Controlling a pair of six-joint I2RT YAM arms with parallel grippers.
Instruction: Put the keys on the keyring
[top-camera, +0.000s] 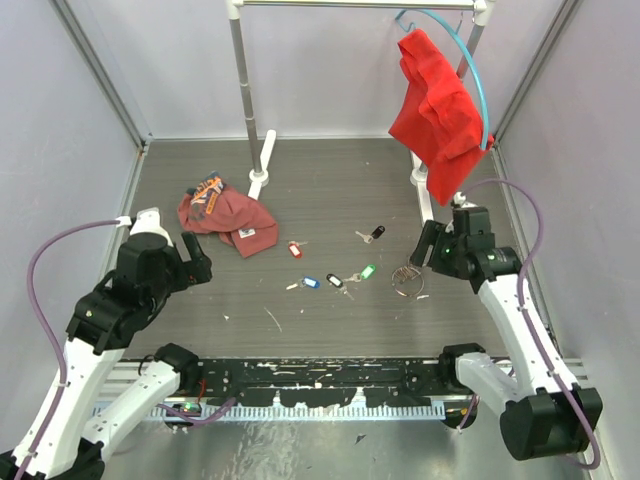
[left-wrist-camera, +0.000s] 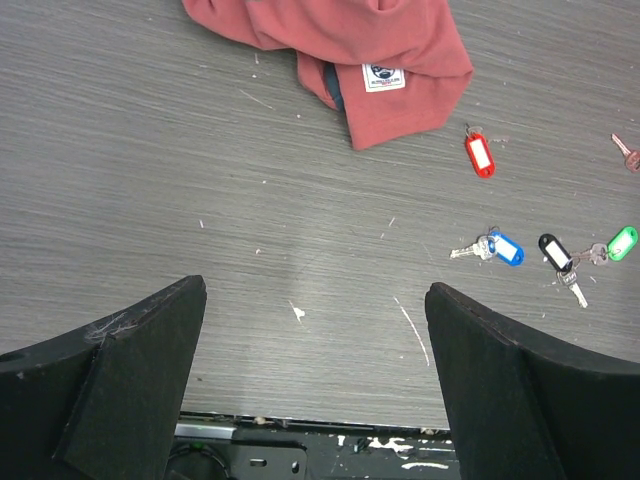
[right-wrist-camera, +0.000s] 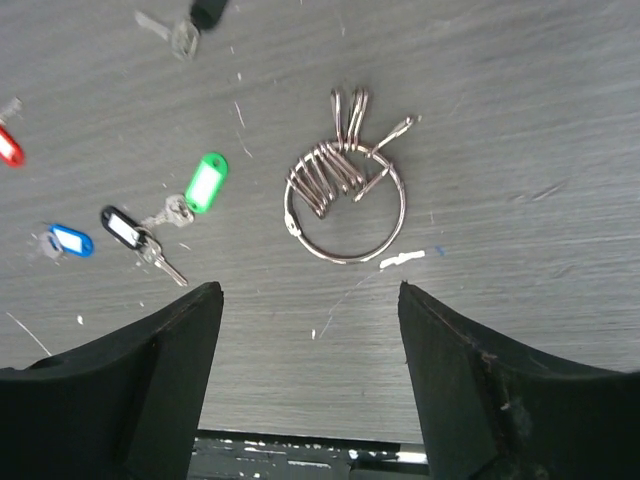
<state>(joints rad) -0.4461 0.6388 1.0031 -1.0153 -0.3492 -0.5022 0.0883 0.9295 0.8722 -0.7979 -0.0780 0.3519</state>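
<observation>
Right wrist view shows the keyring, a thin shiny wire circle. It lies flat on the grey, streaky bench, with little wire clips bunched on its far side. My right jaws stand apart with nothing between them, and the ring lies just past their tips. The keys lie to the left of the ring, not touching it. They are tiny silver metal bits with smooth plastic tags in green, black, blue and red. In the left wrist view my left jaws are wide apart too, with only scratched bench between the black pads. A crumpled red shirt lies beyond them.
</observation>
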